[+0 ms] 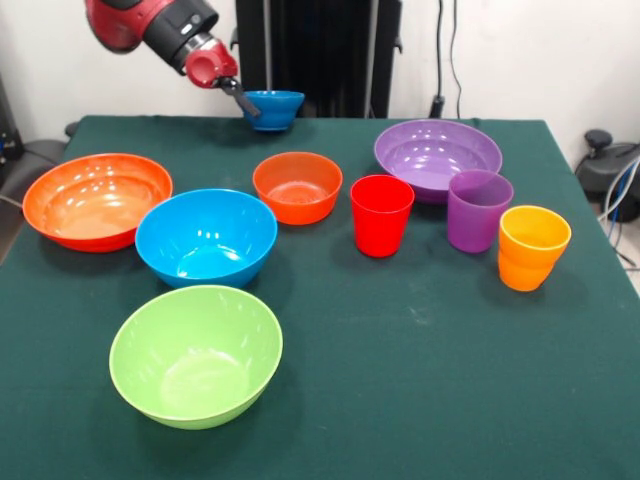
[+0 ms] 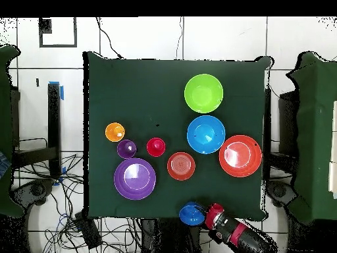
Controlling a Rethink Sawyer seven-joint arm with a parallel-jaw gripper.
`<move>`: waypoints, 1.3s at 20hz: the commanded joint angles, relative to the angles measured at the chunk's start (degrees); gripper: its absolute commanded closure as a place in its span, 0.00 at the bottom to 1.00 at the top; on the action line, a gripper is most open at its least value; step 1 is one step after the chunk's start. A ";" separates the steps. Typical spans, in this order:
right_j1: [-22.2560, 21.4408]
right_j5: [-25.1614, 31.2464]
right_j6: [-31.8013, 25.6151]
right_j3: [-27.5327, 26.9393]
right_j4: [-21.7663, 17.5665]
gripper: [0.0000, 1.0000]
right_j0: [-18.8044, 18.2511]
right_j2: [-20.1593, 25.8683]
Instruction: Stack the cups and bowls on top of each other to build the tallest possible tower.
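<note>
A: Where is the gripper (image 1: 243, 97)?

B: In the front view it comes down from the red and black arm (image 1: 150, 25) at eleven o'clock, and its dark fingers meet the left rim of the small dark blue glossy plastic bowl (image 1: 274, 108). That bowl hangs above the table's far edge, at twelve o'clock from the small orange glossy plastic bowl (image 1: 297, 186).

A: Are the jaws closed on it?

B: They look pinched on the rim, one finger inside, one outside. The bowl sits to the right of the jaws, level.

A: And from overhead?

B: The dark blue bowl (image 2: 191, 213) is at six o'clock, at the green cloth table's (image 2: 158, 85) bottom edge, touching the gripper (image 2: 205, 214) at its three o'clock side.

A: The rest?

B: All separate on the cloth. In the front view: the wide orange-red bowl (image 1: 97, 199) at nine o'clock, the deep light blue bowl (image 1: 206, 237) beside it, the lime green bowl (image 1: 196, 355) at seven o'clock. The wide purple bowl (image 1: 437, 156) is at two o'clock, with the red tumbler (image 1: 381, 215), purple tumbler (image 1: 479, 210) and waisted orange tumbler (image 1: 532, 247) near it.
</note>
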 commanded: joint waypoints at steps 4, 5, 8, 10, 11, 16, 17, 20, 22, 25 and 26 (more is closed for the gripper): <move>-0.91 -7.95 -10.56 -14.67 -13.66 1.00 7.58 -7.61; -1.02 -8.02 -10.62 -14.71 -13.67 1.00 7.78 -7.73; -1.02 -7.91 -12.12 -15.39 -14.64 1.00 8.68 -8.00; -0.86 -6.42 -14.76 -15.64 -14.68 1.00 8.67 -7.83; -0.87 -5.34 -16.21 -15.76 -14.57 1.00 8.68 -7.67; -1.03 -4.26 -18.49 -15.93 -15.29 1.00 8.92 -7.35; -1.03 -4.59 -18.25 -15.90 -15.44 1.00 8.90 -7.34; -1.06 -4.79 -17.80 -15.77 -15.43 1.00 8.87 -7.38; -1.12 -5.11 -17.33 -15.74 -15.61 1.00 8.99 -7.46; -1.16 -5.35 -16.87 -15.80 -15.74 1.00 9.10 -7.60; -1.10 -5.36 -17.02 -15.80 -15.75 1.00 9.00 -7.54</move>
